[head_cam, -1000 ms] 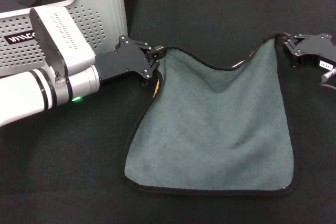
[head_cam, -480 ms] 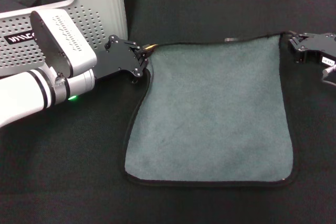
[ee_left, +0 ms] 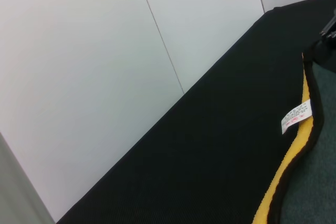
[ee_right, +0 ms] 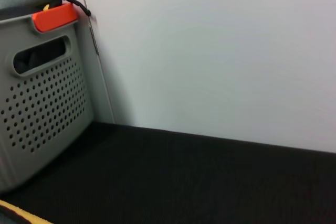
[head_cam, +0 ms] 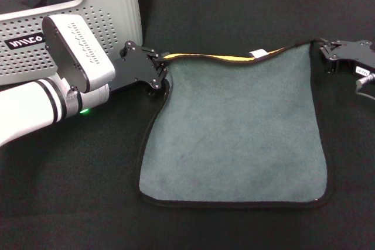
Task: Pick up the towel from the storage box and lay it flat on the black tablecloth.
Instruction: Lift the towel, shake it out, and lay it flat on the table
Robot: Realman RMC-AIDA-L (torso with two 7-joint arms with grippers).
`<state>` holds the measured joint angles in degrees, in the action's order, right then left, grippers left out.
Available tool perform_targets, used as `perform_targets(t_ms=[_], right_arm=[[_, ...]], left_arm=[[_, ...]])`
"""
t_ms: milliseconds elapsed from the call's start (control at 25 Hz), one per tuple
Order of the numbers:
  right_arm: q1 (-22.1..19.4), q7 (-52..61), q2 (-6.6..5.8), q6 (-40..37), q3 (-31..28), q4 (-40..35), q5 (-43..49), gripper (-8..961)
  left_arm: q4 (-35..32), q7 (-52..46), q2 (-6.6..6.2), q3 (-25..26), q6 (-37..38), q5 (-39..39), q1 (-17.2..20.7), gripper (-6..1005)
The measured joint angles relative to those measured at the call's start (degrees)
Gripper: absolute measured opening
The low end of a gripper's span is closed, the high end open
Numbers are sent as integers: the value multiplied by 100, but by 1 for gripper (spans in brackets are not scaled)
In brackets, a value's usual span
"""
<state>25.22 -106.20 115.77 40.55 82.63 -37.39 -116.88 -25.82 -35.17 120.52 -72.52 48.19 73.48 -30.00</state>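
Both grippers, left gripper [head_cam: 159, 69] and right gripper [head_cam: 326, 57], pinch the towel [head_cam: 234, 133] beside the storage box [head_cam: 111, 10].

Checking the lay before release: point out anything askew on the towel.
The towel lies grey-green side up on the black tablecloth, but its far edge is rolled over, showing a yellow strip and the white label, between left claw and right claw.

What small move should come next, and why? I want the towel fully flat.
Probably lower both far corners to the tablecloth and then let go. The towel lies spread grey-green side up, but its far hem between the left end effector and the right end effector is lifted, showing its yellow underside and white label.
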Motion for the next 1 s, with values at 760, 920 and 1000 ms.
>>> perform_targets(t_ms=[760, 920, 1000], right_arm=[[203, -133, 7, 4, 68, 190, -248, 22], [202, -136, 7, 4, 69, 194, -248, 22], [208, -137, 9, 5, 70, 223, -248, 22]], left_arm=[[59, 300, 7, 1, -301, -29, -67, 28], [50, 573, 10, 1, -317, -56, -68, 33], [82, 990, 20, -22, -317, -292, -67, 33]])
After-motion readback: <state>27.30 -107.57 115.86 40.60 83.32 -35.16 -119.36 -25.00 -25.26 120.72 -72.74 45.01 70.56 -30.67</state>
